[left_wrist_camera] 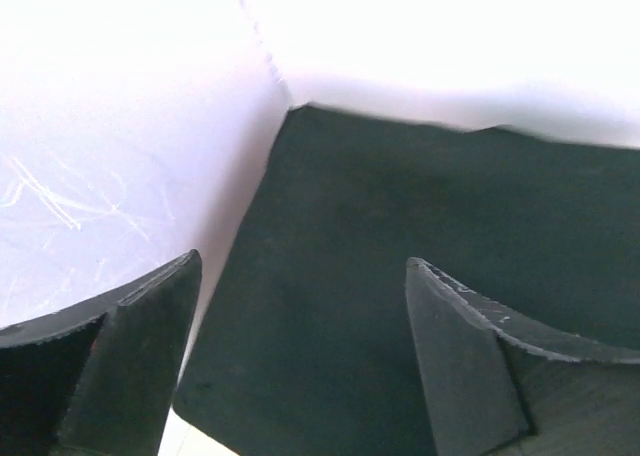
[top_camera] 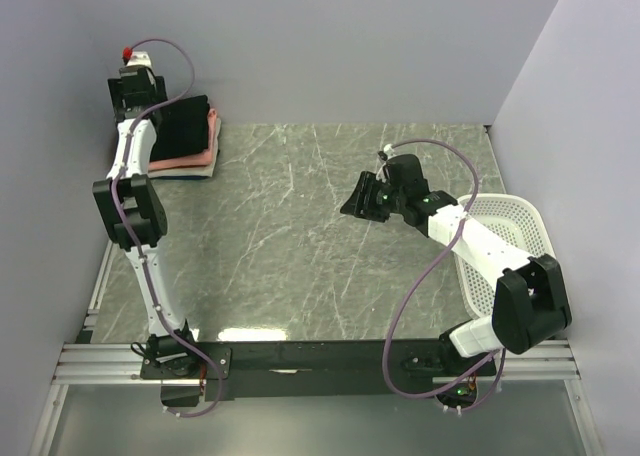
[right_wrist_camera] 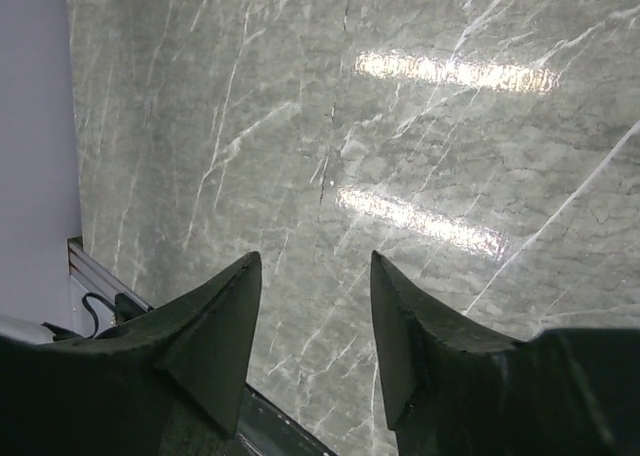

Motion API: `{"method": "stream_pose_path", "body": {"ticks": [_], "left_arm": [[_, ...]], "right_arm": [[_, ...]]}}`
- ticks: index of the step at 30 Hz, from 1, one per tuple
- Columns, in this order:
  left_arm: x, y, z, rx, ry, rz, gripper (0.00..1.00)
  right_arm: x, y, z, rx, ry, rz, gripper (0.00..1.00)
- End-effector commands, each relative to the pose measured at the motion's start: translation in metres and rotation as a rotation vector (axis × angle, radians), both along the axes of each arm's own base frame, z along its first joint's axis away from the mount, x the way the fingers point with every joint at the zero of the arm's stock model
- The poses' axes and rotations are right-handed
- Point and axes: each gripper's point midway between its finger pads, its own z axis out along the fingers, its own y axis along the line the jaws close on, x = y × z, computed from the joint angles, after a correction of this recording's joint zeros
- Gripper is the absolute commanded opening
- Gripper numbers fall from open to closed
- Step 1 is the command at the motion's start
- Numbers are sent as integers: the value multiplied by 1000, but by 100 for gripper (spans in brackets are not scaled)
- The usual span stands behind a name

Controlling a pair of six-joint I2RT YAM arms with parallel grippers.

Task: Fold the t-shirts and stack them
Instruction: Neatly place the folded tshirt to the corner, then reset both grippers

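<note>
The grey marbled table (top_camera: pixel 300 236) fills the middle of the top view, and a white mesh basket (top_camera: pixel 520 216) is seen at its right edge. The t-shirts are found in the upper left corner of that view, laid as a folded stack close to the wall, with the black t-shirt (top_camera: pixel 185 124) on top and the salmon-pink t-shirt (top_camera: pixel 203 156) under it. The left hand (left_wrist_camera: pixel 300 263) is held over the black cloth with its fingers spread apart and nothing between them. Whether the tips touch the cloth cannot be told. The right hand (right_wrist_camera: pixel 314 258) is poised over bare table right of centre, its fingers likewise parted and nothing gripped.

The stack is judged to be nearly finished, so the main danger is that it could be disturbed. If the left hand were lowered to the stack and closed, the top layer could be pinched and the fold pulled open on lifting. If a fingertip were snagged in the soft cloth during a sideways move, the whole stack could be dragged askew or pushed toward the table's nearby left edge. Little danger is posed by the right hand, which is well apart from the cloth.
</note>
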Motion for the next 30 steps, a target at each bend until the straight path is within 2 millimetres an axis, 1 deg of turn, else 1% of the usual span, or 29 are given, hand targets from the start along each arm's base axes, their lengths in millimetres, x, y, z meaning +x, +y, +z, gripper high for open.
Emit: {"method": "stream_pose_path", "body": {"ticks": [1, 3, 4, 5, 6, 7, 9, 11, 12, 14, 15, 16, 17, 18, 20, 21, 22, 23, 24, 25, 26, 27, 28, 29, 30], "left_arm": [[-1, -45, 112, -36, -285, -82, 88], [-4, -51, 117, -55, -297, -83, 89], [-7, -59, 122, -60, -296, -100, 91], [-9, -64, 124, -95, -312, -94, 93], [-11, -69, 125, -126, -325, -88, 97], [-16, -81, 128, -151, -329, -106, 100], [-24, -94, 130, -228, -348, -105, 99], [-30, -115, 128, -294, -345, -133, 99], [-37, -126, 128, -354, -349, -133, 99], [-46, -155, 123, -431, -337, -160, 99], [-59, -161, 115, -485, -332, -148, 99], [-65, -198, 113, -514, -321, -206, 99], [-73, -212, 114, -525, -333, -220, 99], [-89, -247, 106, -552, -308, -276, 99], [-106, -279, 98, -574, -277, -333, 99], [-120, -298, 93, -612, -259, -389, 99], [-133, -326, 90, -638, -235, -459, 100], [-142, -338, 87, -655, -220, -486, 100], [-158, -346, 79, -661, -199, -503, 100], [-171, -366, 75, -670, -182, -553, 99], [-182, -376, 70, -671, -168, -581, 99], [-195, -378, 59, -664, -149, -585, 100], [-208, -392, 54, -667, -127, -619, 99], [-217, -399, 49, -677, -108, -639, 100], [-228, -405, 40, -680, -79, -659, 99]], "right_arm": [[9, 3, 20, 14, -85, -6, 55], [7, 2, 20, 13, -90, -8, 56], [7, 2, 24, 19, -102, -7, 59], [6, 1, 23, 21, -102, -9, 60], [6, 1, 24, 21, -108, -8, 61], [5, 0, 25, 24, -113, -8, 63], [4, -1, 28, 26, -125, -6, 66], [2, -2, 33, 28, -149, -2, 68], [1, -3, 34, 24, -152, -1, 70], [1, -7, 41, 19, -176, -9, 71], [0, -8, 43, 16, -185, -13, 72], [-1, -11, 48, 16, -200, -23, 73], [-3, -12, 51, 16, -210, -27, 74], [-5, -14, 56, 23, -227, -30, 75], [-8, -19, 57, 18, -235, -41, 76], [-11, -21, 60, 16, -241, -44, 76], [-12, -24, 60, 12, -245, -52, 76], [-14, -26, 60, 4, -252, -56, 76], [-15, -28, 59, -1, -251, -66, 76], [-18, -32, 60, -4, -254, -72, 76], [-20, -34, 60, -7, -259, -77, 76], [-20, -37, 61, -13, -265, -94, 76], [-24, -41, 60, -16, -268, -106, 76], [-25, -44, 60, -22, -274, -115, 76], [-27, -48, 64, -22, -287, -132, 76]]}}
